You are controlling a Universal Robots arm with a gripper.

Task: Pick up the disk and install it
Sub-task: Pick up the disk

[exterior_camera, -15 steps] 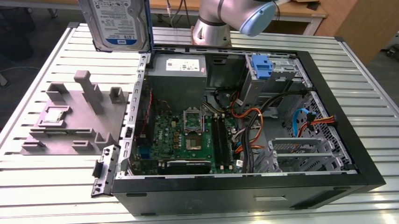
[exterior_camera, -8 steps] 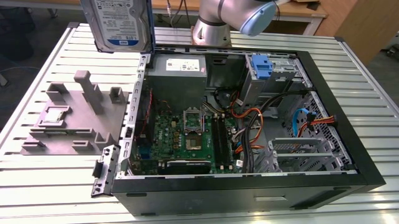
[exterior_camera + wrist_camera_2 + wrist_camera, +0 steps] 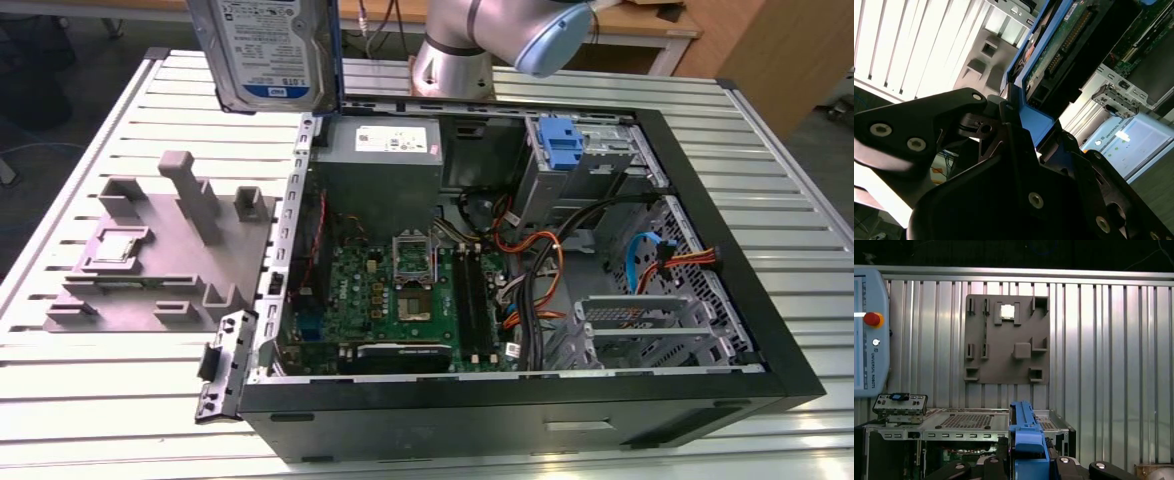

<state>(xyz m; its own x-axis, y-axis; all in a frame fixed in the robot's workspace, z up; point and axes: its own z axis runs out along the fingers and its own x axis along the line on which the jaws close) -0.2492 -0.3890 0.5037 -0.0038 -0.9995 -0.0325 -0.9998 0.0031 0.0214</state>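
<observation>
One glance at the exterior view and hard to miss: the disk [image 3: 267,50], way up in the air at the top of the shot, over the far part of the slatted table [image 3: 120,400] toward the exterior view's left. Stands upright with the white-and-blue label facing the camera, well clear of the open computer case [image 3: 534,410]. Definitely clamped, btw: in the second wrist view, gripper [image 3: 1038,125] closed tight on the blue carrier frame, black fingers [image 3: 1010,117] pressed against the plastic. Shows the green circuit-board side there too.

Down on the table, just beside the case on the exterior view's left, a grey fixture plate [image 3: 147,270] with pegs and pockets. Holds a small square silver chip [image 3: 1007,311] in one pocket, per the first wrist view. Inside the case, a green motherboard [image 3: 400,290], orange cables [image 3: 534,270], and a bare blue bracket [image 3: 563,140] up in the drive cage by the far wall. Behind that wall, the arm [image 3: 467,50]. Also a teach pendant [image 3: 869,330] with a red button, off to one side of the fixture plate.
</observation>
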